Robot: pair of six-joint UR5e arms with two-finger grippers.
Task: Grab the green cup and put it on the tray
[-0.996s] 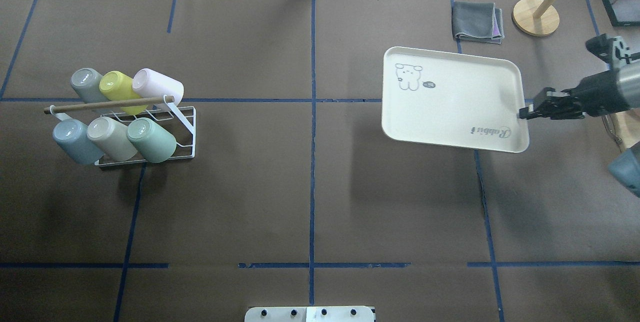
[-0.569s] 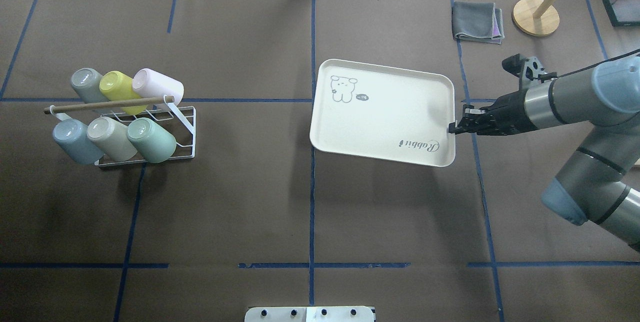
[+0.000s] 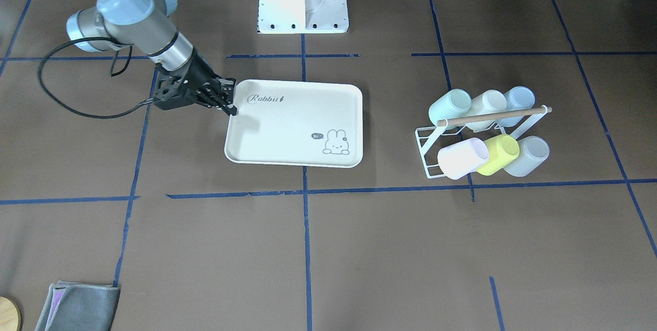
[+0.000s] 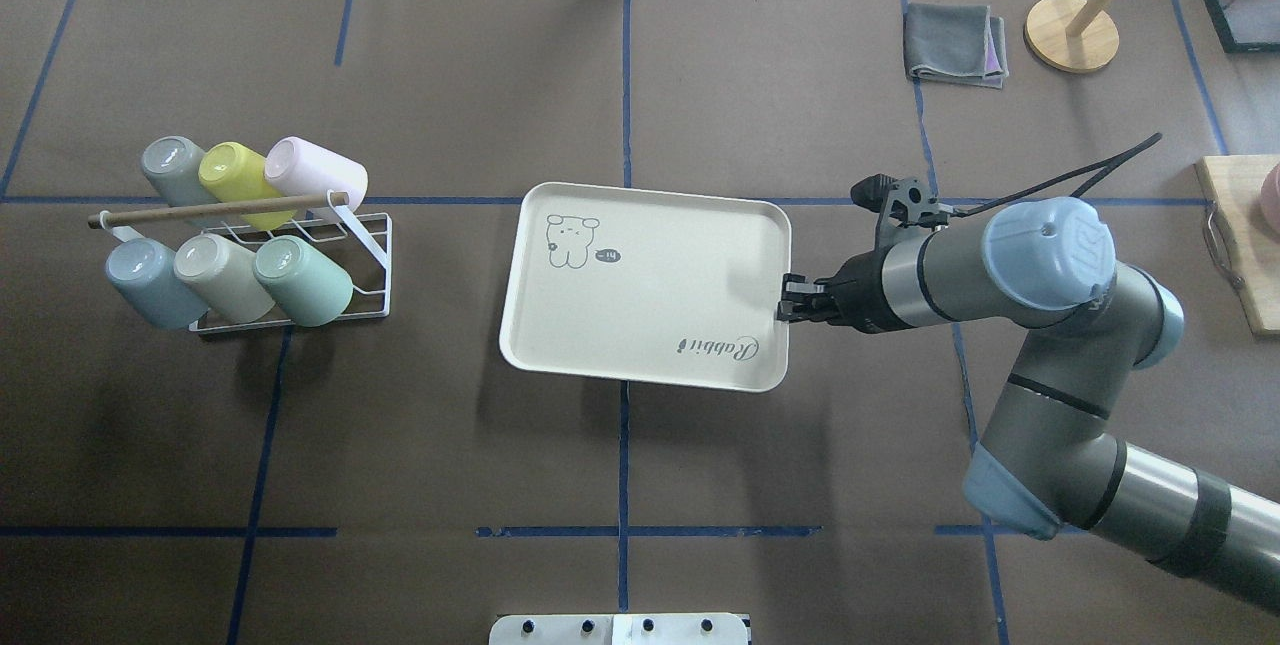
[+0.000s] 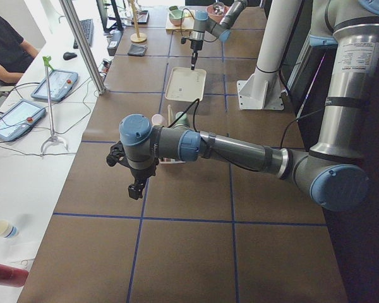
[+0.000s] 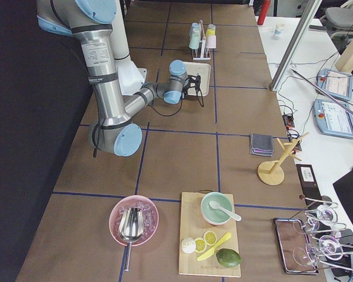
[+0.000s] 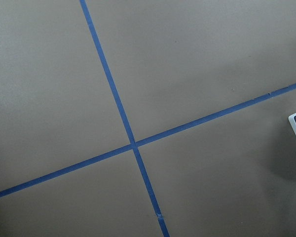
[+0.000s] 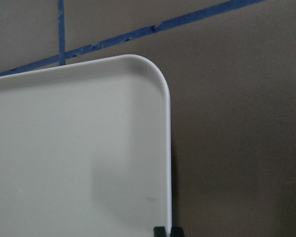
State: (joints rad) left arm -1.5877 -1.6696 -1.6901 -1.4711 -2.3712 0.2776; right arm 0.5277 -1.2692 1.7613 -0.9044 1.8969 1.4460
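Observation:
The green cup (image 4: 300, 280), pale mint, lies tilted in the front row of a white wire rack (image 4: 372, 255) at the table's left, and shows too in the front-facing view (image 3: 449, 106). The cream tray (image 4: 640, 295) with the bunny drawing is at the table's middle (image 3: 287, 125). My right gripper (image 4: 785, 303) is shut on its right rim, and the right wrist view shows the fingertips (image 8: 160, 231) pinching that edge. Whether the tray rests on the table or hangs just above it is unclear. My left gripper (image 5: 135, 189) shows only in the exterior left view, pointing down near the rack; its state is unreadable.
Other cups fill the rack: yellow-green (image 4: 232, 175), pink (image 4: 315, 173), grey (image 4: 172, 168), blue (image 4: 150, 280), beige (image 4: 222, 277). A folded grey cloth (image 4: 955, 45) and a wooden stand (image 4: 1070, 33) sit at the back right. A wooden board (image 4: 1240, 245) lies at the right edge.
My right arm has carried the tray leftward and a little nearer, from the table's right side to its middle, still gripping the same rim. The cups and rack have not moved.

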